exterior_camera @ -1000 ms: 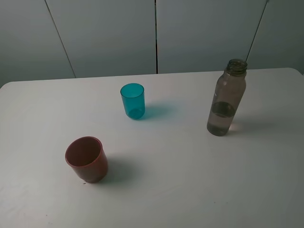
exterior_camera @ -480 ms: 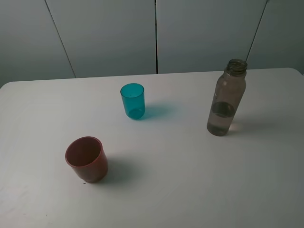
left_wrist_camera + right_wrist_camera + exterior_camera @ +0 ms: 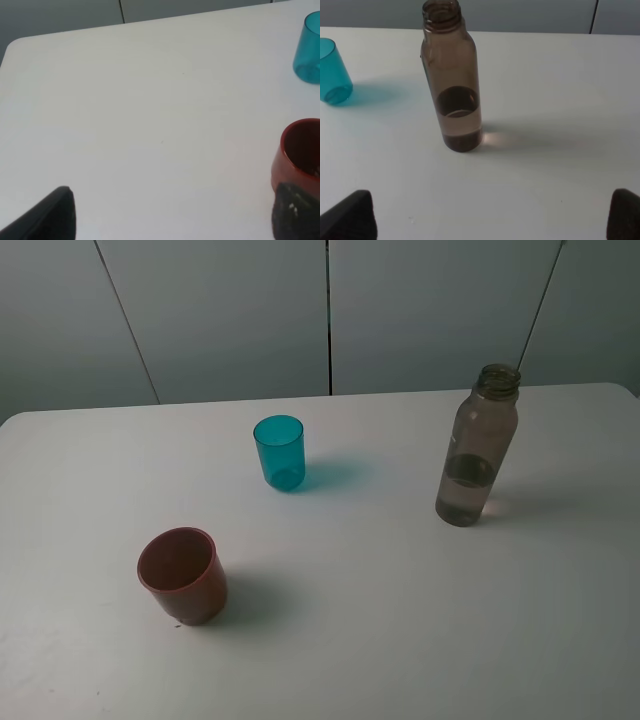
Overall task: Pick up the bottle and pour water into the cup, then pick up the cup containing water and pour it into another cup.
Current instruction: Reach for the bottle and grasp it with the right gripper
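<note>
The smoky grey-brown bottle [image 3: 477, 450] stands upright at the right of the white table, uncapped, with water in its lower part. It also shows in the right wrist view [image 3: 452, 85]. The teal cup [image 3: 279, 452] stands upright at the middle back and shows in both wrist views [image 3: 309, 50] [image 3: 332, 72]. The red-brown cup [image 3: 182, 575] stands at the front left, also in the left wrist view [image 3: 297, 150]. My left gripper [image 3: 172, 215] is open and empty, near the red-brown cup. My right gripper [image 3: 486, 215] is open and empty, short of the bottle. Neither gripper shows in the exterior view.
The white table [image 3: 380, 620] has rounded back corners and ends against grey wall panels [image 3: 230, 310] behind it. Nothing besides the three vessels stands on it.
</note>
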You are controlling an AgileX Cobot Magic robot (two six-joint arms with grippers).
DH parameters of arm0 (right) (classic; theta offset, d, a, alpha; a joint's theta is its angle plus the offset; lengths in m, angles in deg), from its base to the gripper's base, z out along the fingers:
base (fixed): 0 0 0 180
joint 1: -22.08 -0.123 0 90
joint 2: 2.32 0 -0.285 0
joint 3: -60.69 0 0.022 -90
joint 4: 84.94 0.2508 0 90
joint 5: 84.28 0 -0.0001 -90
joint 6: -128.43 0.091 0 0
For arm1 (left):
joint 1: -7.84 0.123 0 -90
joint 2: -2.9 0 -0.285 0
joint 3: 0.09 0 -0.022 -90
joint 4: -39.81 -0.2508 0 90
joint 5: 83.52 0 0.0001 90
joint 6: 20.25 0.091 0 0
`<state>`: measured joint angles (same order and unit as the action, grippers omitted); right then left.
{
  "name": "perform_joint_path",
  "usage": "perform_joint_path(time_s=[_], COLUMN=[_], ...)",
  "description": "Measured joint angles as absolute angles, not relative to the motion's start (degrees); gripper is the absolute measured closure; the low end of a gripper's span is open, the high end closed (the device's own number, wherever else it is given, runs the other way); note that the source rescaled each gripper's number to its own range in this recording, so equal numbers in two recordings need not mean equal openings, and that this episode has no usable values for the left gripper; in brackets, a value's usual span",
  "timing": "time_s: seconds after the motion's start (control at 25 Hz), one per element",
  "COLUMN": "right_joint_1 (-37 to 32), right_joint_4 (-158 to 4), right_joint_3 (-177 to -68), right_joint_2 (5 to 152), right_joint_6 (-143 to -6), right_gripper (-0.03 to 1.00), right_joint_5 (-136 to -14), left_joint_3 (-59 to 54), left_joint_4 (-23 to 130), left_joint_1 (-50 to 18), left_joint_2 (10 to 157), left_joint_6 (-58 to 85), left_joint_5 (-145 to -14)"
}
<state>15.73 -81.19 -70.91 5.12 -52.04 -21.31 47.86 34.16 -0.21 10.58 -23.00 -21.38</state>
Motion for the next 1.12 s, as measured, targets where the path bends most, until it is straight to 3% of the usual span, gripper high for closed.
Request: perform_joint_path(time_s=[0.24,0.4,0.88,1.12], right_joint_1=[15.7,15.7,15.7,15.7], right_joint_4=[-81.1,-81.6,-78.6,-76.2], right_joint_3=[-71.0,-73.9,-79.5,-79.4], right_joint_2=[5.6,13.6,45.3,51.0], right_joint_6=[-52.0,-52.0,-54.9,-55.0], right_gripper=[-0.03,-0.03,-0.03,-0.03], right_joint_5=[-20.9,-21.1,-54.6,-58.1], left_joint_3=[47.9,47.9,47.9,47.9], left_joint_4=[34.2,34.2,34.2,34.2], left_joint_1=[-0.2,-0.2,-0.2,-0.2], left_joint_2=[10.6,10.6,10.6,10.6], left_joint_6=[-23.0,-23.0,-23.0,-23.0], left_joint_5=[-21.4,-21.4,-21.4,-21.4])
